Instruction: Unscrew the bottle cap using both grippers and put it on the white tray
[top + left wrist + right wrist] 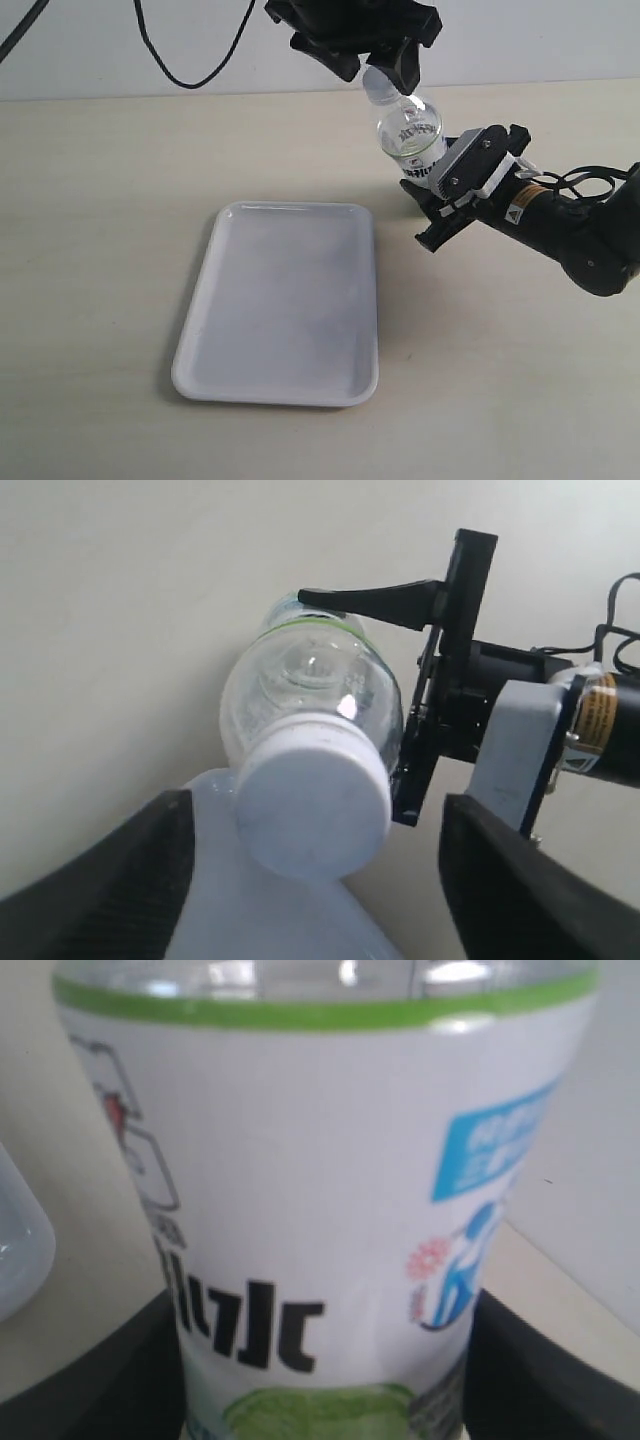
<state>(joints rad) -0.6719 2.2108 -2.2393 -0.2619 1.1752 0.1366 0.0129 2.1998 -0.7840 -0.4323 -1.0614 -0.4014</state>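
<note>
The clear bottle (410,135) with its white-and-green label (320,1190) is held tilted above the table, its base in my right gripper (428,190). That gripper (320,1360) is shut on the bottle, with dark jaws pressed to both sides of the label. The white bottle cap (315,810) sits on the neck (381,86). My all-black left gripper (378,68) hangs over the cap and is open (315,830). Its fingers (110,890) stand wide on either side of the cap with a gap on each side. The white tray (285,300) lies on the table, lower left of the bottle.
The tray's near corner (215,800) shows beneath the cap in the left wrist view. A black cable (190,75) hangs against the back wall. The right arm's body (590,235) stretches over the table at the right. Beige tabletop (100,250) surrounds the tray.
</note>
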